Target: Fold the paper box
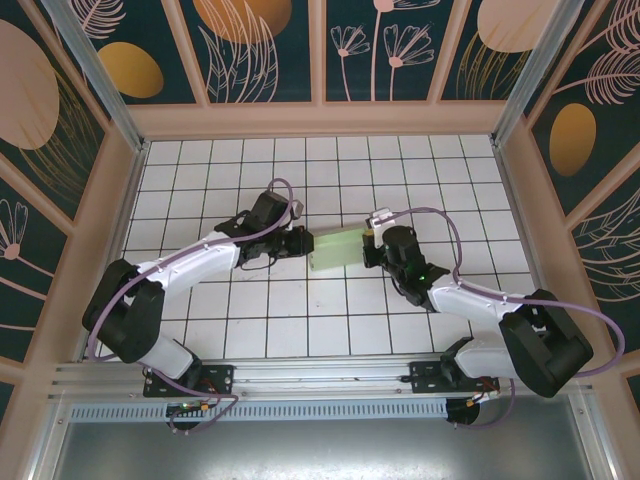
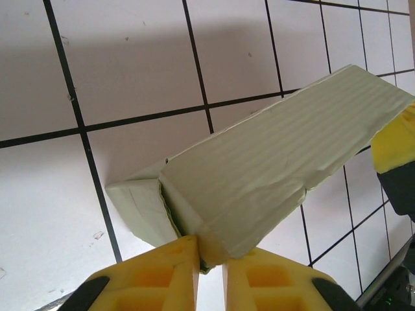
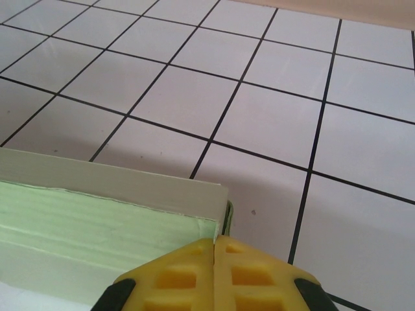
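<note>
**White-tiled desk, mint box with fingers at both ends**

White tiles with black grid lines cover the desk (image 1: 200,330), which is walled in by dark floral panels (image 1: 265,45). The paper box (image 1: 335,250) sits over the desk's middle as a narrow, pale mint-green card sleeve. It is already partly formed, with a creased flap folded in at one end.

The left fingers (image 1: 298,243) are at the box's left end. In the left wrist view they are slightly open at its folded corner, and the narrow slit between the yellow pads is mostly empty. The right fingers (image 1: 370,240) are at the box's right end. In the right wrist view they are clenched tight together on the edge of the card where it runs into their seam.

The box's long axis runs from one set of fingers straight to the other, with its left end slightly nearer the arm bases than its right. Neither arm is nearer; each is touching its own end. Any coming fold probably depends on this line, with one end held as the anchor while the other end's flap is worked. A pull along the axis could tear or bow the thin card.
</note>
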`<state>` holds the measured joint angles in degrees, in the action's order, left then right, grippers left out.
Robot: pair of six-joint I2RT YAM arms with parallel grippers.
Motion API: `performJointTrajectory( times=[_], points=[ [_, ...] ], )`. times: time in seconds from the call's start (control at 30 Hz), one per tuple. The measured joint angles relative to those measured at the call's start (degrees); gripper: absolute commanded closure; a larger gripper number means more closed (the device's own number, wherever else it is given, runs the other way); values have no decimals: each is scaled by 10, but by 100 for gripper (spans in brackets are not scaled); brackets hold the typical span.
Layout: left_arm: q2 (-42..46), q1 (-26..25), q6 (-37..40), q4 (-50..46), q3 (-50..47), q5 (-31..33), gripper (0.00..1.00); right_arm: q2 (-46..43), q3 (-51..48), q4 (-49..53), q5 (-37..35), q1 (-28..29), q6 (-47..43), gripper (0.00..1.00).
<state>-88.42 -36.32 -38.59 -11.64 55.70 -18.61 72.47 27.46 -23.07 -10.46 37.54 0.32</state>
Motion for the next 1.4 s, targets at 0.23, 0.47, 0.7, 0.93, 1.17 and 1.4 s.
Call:
performJointTrajectory(
  times=[0.23,0.47,0.7,0.93,1.17,1.4],
  points=[
    [4,-3,13,4,-2,-20,61,0,-8,-14,0,1,-4,100],
    [40,-4,16,27,-19,-16,40,1,-12,-21,6,10,-4,100],
    [45,-4,-40,62,-30,25,40,1,-12,-23,15,12,-4,100],
    [55,-4,-54,80,-42,41,39,0,-16,-29,16,12,-4,100],
    [130,-3,-57,95,-84,61,35,0,-16,-31,24,16,-4,100],
    [94,0,-88,118,-86,55,49,0,-16,-31,26,16,-4,100]
  ],
)
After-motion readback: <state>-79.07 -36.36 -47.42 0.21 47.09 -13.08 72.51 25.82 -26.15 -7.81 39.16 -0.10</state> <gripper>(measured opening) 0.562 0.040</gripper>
